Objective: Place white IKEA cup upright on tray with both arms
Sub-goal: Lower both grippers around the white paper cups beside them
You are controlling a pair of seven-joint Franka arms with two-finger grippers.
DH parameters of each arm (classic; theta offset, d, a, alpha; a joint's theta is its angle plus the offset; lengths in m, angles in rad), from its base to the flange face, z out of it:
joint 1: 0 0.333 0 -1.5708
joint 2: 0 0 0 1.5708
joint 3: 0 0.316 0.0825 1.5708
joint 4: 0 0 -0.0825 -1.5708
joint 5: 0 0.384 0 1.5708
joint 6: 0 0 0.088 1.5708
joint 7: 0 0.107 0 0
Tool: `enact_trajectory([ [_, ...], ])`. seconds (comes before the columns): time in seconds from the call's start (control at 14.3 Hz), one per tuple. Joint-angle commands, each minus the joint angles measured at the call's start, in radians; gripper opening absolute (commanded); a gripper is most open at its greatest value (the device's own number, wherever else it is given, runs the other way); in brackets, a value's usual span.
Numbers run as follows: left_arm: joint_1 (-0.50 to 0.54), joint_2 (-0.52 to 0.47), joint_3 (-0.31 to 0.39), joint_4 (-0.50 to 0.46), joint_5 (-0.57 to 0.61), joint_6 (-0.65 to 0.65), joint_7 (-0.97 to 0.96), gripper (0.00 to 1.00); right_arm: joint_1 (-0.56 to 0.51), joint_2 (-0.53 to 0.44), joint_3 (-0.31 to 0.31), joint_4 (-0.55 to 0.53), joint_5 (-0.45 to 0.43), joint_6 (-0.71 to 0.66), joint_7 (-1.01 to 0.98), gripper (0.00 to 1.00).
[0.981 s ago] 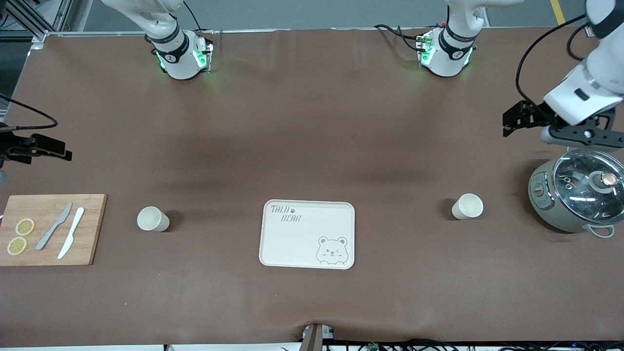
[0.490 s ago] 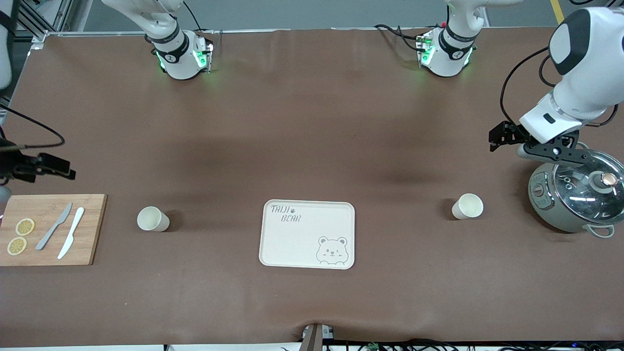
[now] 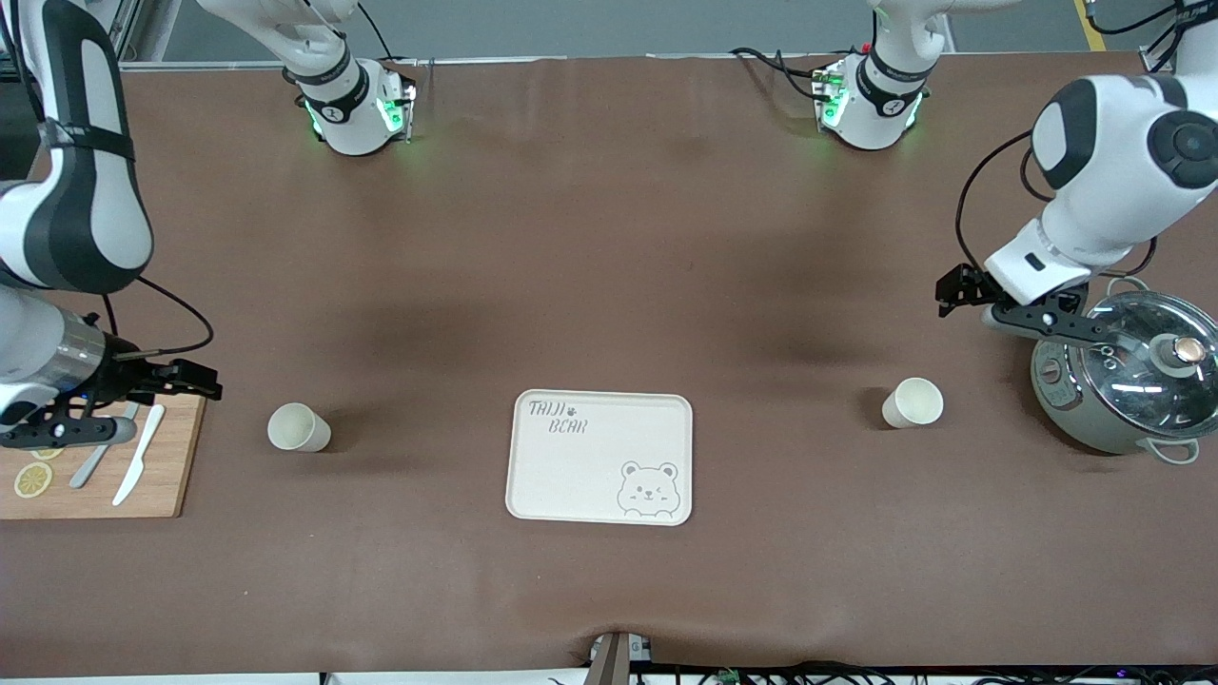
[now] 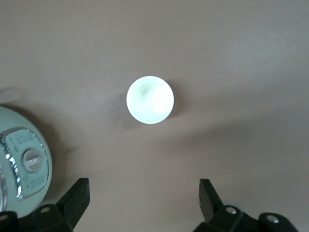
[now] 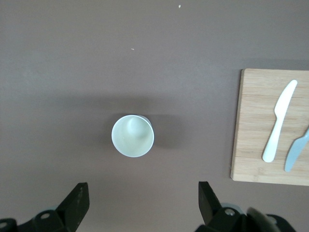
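Cups are the business here, and there are two of them: one white cup point(image 3: 299, 427) stands upright on the brown table toward the right arm's end, between the wooden cutting board point(image 3: 162, 476) and the tray point(image 3: 599, 457), and a second white cup point(image 3: 913, 402) stands upright toward the left arm's end, between the tray and the lidded rice cooker point(image 3: 1128, 381). The cream tray, with its "TAIJI BEAR" lettering and bear face, lies bare in the middle, well apart from both cups, so nothing has been placed yet. Each cup sits on its own arm's side of the tray, which suits a pickup by each arm. The right gripper point(image 3: 195, 388) hangs over the cutting board's edge near the white knife point(image 3: 139, 467) and grey knife point(image 3: 103, 459), its fingers spread wide and empty; the right wrist view looks straight down into its cup point(image 5: 133, 136). The left gripper point(image 3: 956, 288) hovers over the table beside the cooker, fingers likewise spread and empty, with its cup point(image 4: 150, 99) centred ahead in the left wrist view. Both seem lined up for a descent, and each still has to travel toward its cup before closing. A lemon slice point(image 3: 32, 479) lies on the board.
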Motion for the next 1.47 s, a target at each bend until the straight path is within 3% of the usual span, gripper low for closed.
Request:
enact_trajectory([
  [0.0,0.021,0.070,-0.001,-0.025,-0.008,0.122,0.047,1.00,0.010,0.021,-0.001,-0.020,-0.008,0.046,0.008,1.00],
  [0.28,0.029,0.191,-0.001,-0.022,-0.006,0.265,0.063,1.00,0.012,0.047,-0.001,-0.120,-0.008,0.228,-0.001,1.00],
  [0.63,0.035,0.304,-0.001,-0.013,-0.008,0.400,0.066,1.00,0.010,0.080,-0.001,-0.145,-0.008,0.322,-0.045,1.00],
  [1.4,0.057,0.384,-0.001,0.062,-0.008,0.418,0.101,1.00,-0.014,0.166,0.001,-0.146,-0.001,0.451,-0.122,1.00],
])
